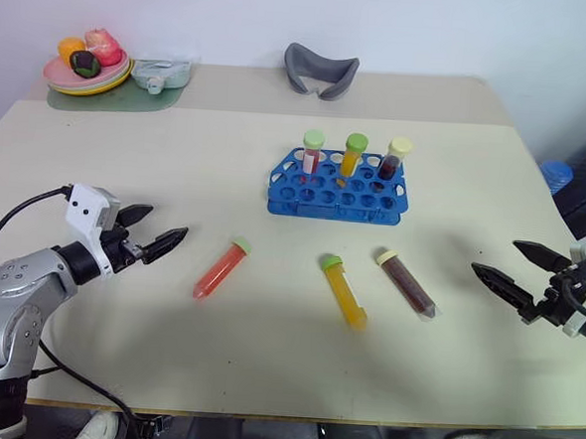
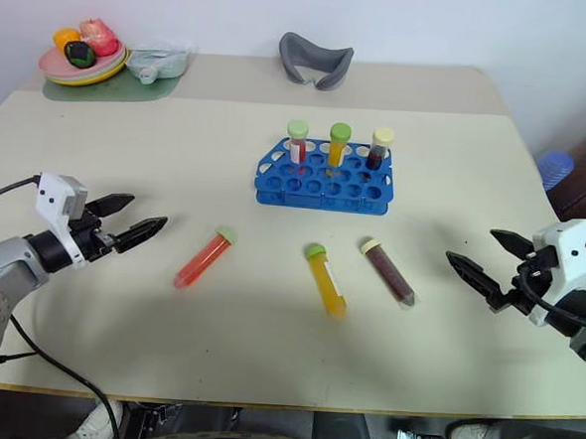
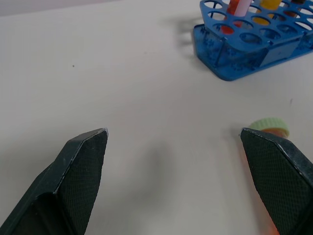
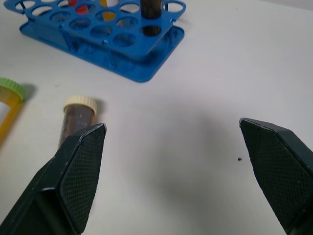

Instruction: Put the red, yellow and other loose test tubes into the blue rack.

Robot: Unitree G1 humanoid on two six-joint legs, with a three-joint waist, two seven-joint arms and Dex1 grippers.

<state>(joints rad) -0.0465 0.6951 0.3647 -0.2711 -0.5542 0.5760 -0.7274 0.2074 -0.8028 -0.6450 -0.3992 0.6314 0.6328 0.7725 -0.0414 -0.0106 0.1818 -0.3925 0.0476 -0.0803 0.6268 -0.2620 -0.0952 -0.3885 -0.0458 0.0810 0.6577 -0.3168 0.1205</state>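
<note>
Three loose test tubes lie on the table in front of the blue rack [image 1: 337, 187]: a red one with a green cap [image 1: 220, 269], a yellow one with a green cap [image 1: 343, 291] and a dark maroon one with a cream cap [image 1: 406, 282]. Three more capped tubes stand upright in the rack's back row. My left gripper [image 1: 163, 225] hovers open, left of the red tube and pointing toward it. Right of the maroon tube my right gripper [image 1: 496, 256] is open and holds nothing. The left wrist view catches the red tube's cap [image 3: 268, 125]; the right wrist view has the maroon tube [image 4: 78, 115].
A plate [image 1: 58, 76] of toy fruit sits on a green mat at the far left corner, beside a pale blue-green object [image 1: 161, 72]. A grey curved piece [image 1: 320, 70] lies at the back centre. A blue object [image 1: 555, 174] sits past the table's right edge.
</note>
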